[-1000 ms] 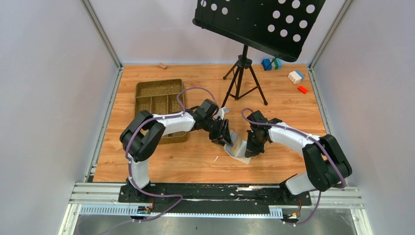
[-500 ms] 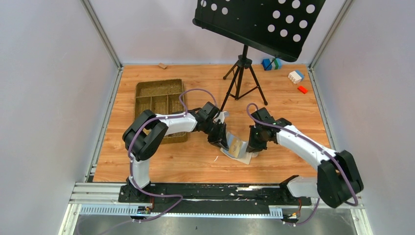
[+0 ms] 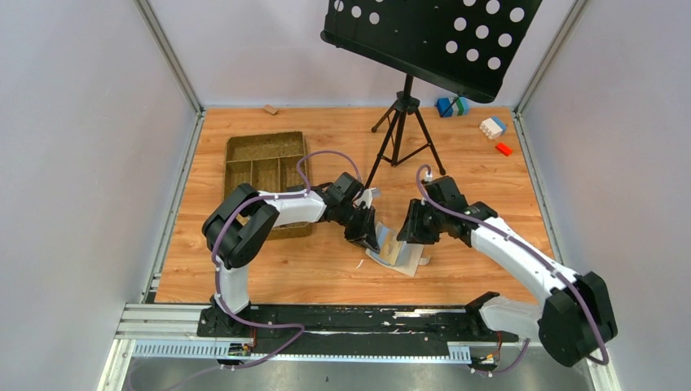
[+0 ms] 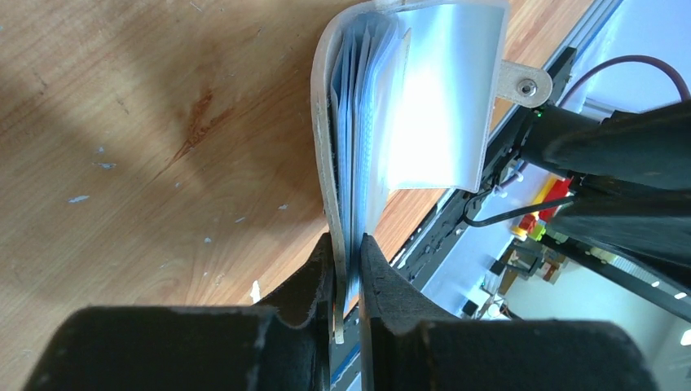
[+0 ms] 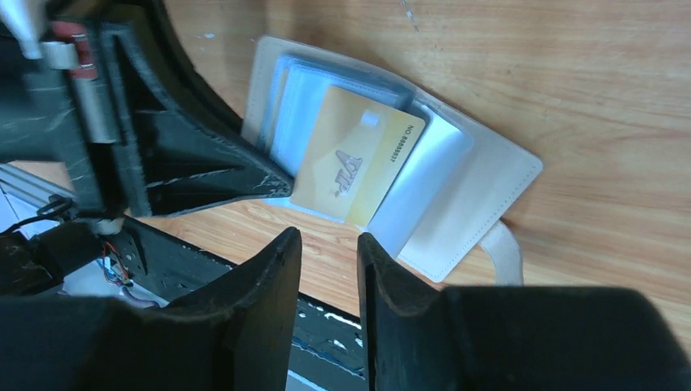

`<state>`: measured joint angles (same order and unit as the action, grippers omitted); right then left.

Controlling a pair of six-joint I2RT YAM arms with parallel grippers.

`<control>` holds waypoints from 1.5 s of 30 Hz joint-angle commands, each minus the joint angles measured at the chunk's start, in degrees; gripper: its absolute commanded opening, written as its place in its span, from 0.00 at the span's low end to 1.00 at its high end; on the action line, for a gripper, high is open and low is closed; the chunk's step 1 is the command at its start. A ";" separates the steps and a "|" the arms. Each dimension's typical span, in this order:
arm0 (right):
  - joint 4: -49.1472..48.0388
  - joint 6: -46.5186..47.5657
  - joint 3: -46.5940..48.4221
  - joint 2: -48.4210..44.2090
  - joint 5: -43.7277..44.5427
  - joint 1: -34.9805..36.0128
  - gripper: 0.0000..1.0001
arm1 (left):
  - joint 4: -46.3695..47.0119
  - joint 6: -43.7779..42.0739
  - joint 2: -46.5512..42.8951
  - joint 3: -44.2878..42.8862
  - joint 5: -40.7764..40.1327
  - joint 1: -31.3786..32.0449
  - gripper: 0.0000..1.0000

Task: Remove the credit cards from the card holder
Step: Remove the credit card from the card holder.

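Note:
The cream-beige card holder (image 3: pixel 401 252) lies open on the wooden table, its light blue sleeves (image 4: pixel 424 98) fanned out. My left gripper (image 4: pixel 346 244) is shut on the holder's left cover and sleeve edges (image 4: pixel 336 163). An orange-yellow credit card (image 5: pixel 354 167) sticks partway out of a sleeve. I can make out no other credit cards. My right gripper (image 5: pixel 328 236) hovers just above and to the right of the holder (image 5: pixel 481 204), open, with nothing between its fingers. The closure tab (image 5: pixel 503 248) pokes out at the holder's right edge.
A woven brown compartment tray (image 3: pixel 267 175) sits behind the left arm. A music stand's tripod (image 3: pixel 399 130) stands just behind both grippers. Toy blocks (image 3: pixel 493 128) lie at the back right, and a small wooden piece (image 3: pixel 270 109) at the back wall.
My left gripper has closed onto the holder's left edge. My right gripper has opened and risen, and the holder now lies further open.

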<state>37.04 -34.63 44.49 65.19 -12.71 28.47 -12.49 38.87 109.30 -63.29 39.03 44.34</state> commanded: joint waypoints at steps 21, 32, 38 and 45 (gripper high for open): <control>-10.49 2.08 -5.08 20.67 -9.30 -5.57 0.02 | 4.14 1.12 1.34 -1.31 3.27 0.22 0.34; -10.28 1.87 -5.07 19.23 -10.43 -5.55 0.04 | 8.22 3.10 4.34 -0.49 6.36 0.22 0.40; -13.27 -0.03 -6.38 19.01 -11.01 -5.52 0.03 | 14.52 7.63 5.58 1.23 8.50 0.39 0.32; -9.87 0.36 -4.79 15.54 -9.28 -5.76 0.04 | 19.03 9.98 4.16 3.90 7.11 0.31 0.00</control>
<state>26.72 -34.20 38.92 84.79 -23.57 22.83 2.24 46.81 114.26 -60.18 45.47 44.27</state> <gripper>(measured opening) 0.026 0.063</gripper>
